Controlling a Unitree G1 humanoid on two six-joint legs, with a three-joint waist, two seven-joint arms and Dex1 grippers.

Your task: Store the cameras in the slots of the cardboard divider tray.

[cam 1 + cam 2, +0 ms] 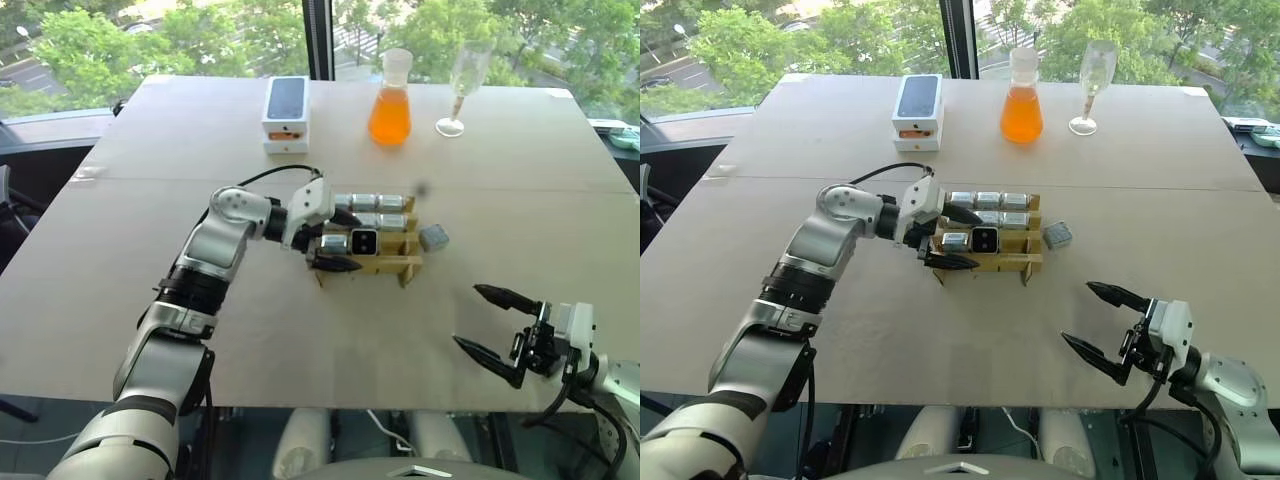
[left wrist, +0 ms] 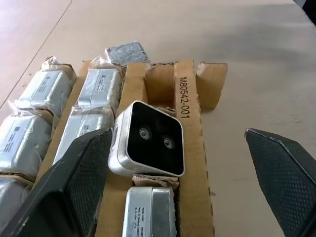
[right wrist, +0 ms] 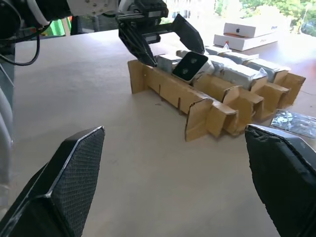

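- Tan cardboard divider tray (image 1: pixel 405 262) of interlocking strips, at the centre of the frame on the pale brown table (image 1: pixel 150 230); most slots hold wrapped silver-grey boxy cameras (image 1: pixel 367 201); a black-faced, two-lens camera (image 1: pixel 363 241) sits tilted in a front-row slot, not fully sunk.
- One more small grey wrapped camera (image 1: pixel 434 237) lies loose on the table just right of the tray, touching no slot; judged the remaining piece to store.
- Left gripper (image 1: pixel 338 240), two black fingers, at the tray's left edge; its jaws stand wide apart, one finger above and one below the black-faced camera's row; it clamps nothing; whether a finger brushes the cardboard cannot be told.
- Right gripper (image 1: pixel 492 322), lower right of the frame, jaws spread fully and empty, hanging over bare table, well apart from the tray.
- Deciding relation: the loose camera lies up and left of the right gripper, on the tray's far side from the left gripper; the right arm has the clearer path; the loose camera's long axis cannot be told.
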